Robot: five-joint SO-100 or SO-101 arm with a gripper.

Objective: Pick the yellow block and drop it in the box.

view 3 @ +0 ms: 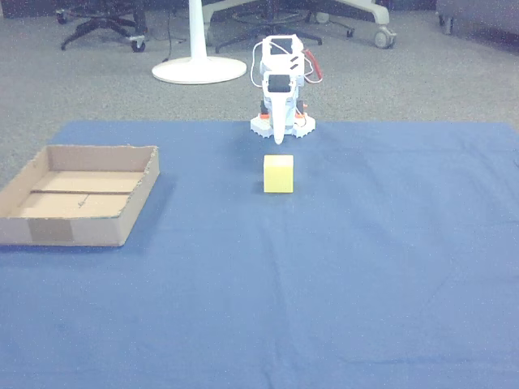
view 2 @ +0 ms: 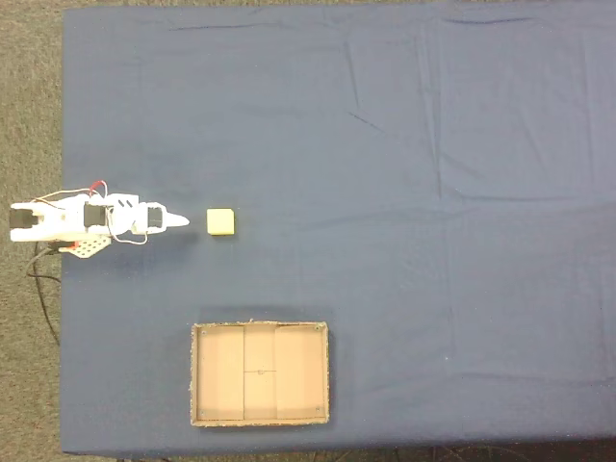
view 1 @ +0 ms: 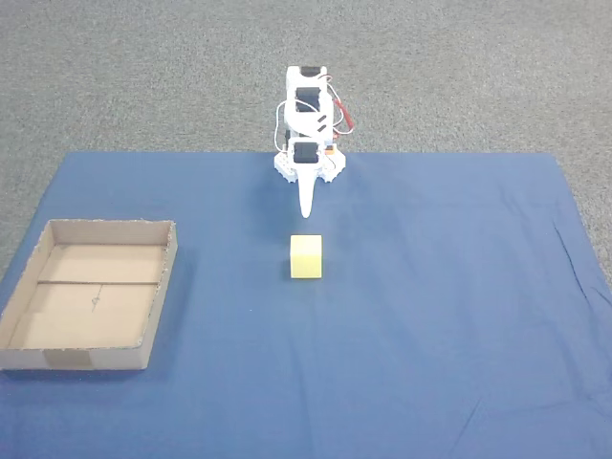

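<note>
- Gripper point(view 1: 307, 212) points down at the far middle of the blue cloth point(view 1: 430, 316) in a fixed view, its white fingers drawn together into one narrow tip.
- Yellow block point(view 1: 306, 256) sits on the cloth just near of that tip, apart from it; the other view shows the block point(view 3: 278, 173) in front of the gripper point(view 3: 280, 139).
- Box point(view 1: 158, 298) lies well to the left, its floor bare, with a tape patch on its near wall.
- Grey carpet point(view 1: 143, 67) lies beyond the cloth.
</note>
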